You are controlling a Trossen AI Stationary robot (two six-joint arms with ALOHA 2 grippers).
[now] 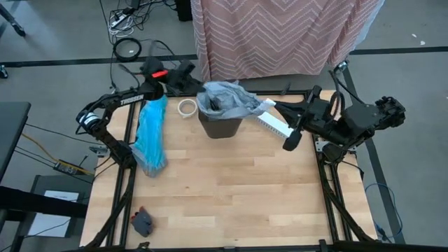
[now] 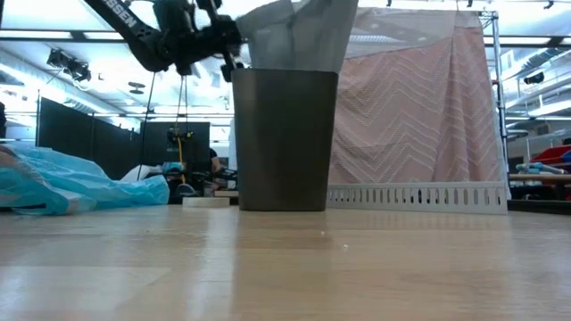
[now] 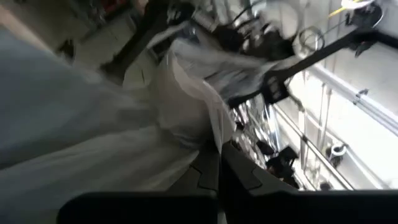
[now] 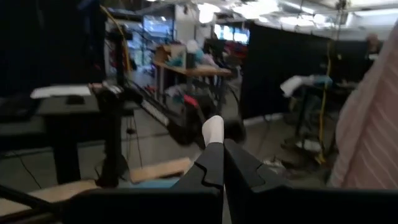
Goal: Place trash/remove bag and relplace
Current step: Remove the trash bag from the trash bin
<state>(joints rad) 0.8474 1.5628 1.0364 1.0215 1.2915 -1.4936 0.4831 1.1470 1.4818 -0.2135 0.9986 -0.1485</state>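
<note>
Now left tool [image 1: 187, 85] pressed together, pinching rim of thin crinkly grey plastic bag [image 1: 227, 100], at far-left side of dark bin [image 1: 220, 126] near far worktop [image 1: 231, 189] edge. Bag must lift straight up. Right tool [image 1: 289, 143] shut on bag's corner, just right of bin.

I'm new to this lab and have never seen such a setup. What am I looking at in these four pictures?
It is a robot with two dark arms at a wooden table. One picture looks straight down, one looks level across the tabletop, and two come from cameras on the wrists. A dark bin lined with a grey bag stands near the far edge. The left hand is shut on the bag's edge at the rim. The right hand is shut on the bag's corner at the right side. A blue bag, a white tape ring and a long white box also lie there.
</note>
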